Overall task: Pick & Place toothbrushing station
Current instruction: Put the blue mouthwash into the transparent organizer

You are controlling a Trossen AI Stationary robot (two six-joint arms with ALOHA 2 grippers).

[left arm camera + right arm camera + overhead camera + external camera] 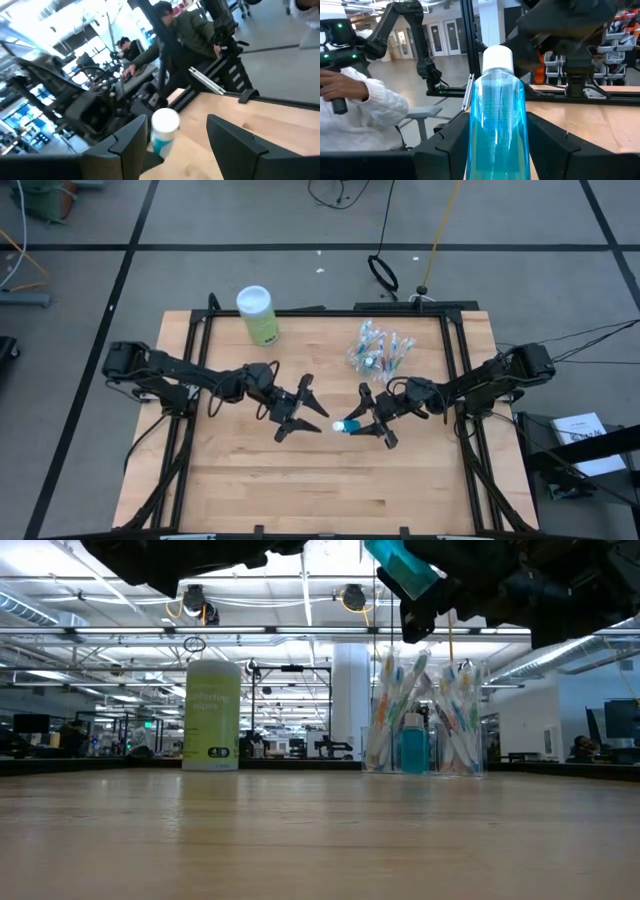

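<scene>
A short blue tube with a white cap (345, 426) is in my right gripper (372, 420) above the table's middle; the low view shows it tilted and high off the wood (400, 565). My left gripper (308, 415) is open just left of it. Its fingers (125, 145) stop just short of the tube's cap (164, 122), not touching it. The clear plastic cup with many toothbrushes (378, 350) stands at the far right, with another blue tube (414, 745) upright in it. My right gripper pinches the tube's blue body (476, 142) between its two fingers, back from the cap. The tube lies along the fingers, its white cap (498, 57) pointing away toward my left gripper. It is lifted clear of the table and tilted.
A light-green canister with a white lid (257, 315) stands at the far left of the table. Black frame rails (452, 360) run along the table's sides. People show in the room beyond, one in a white sleeve (355, 110). Bare wood (330, 490) lies at the near side.
</scene>
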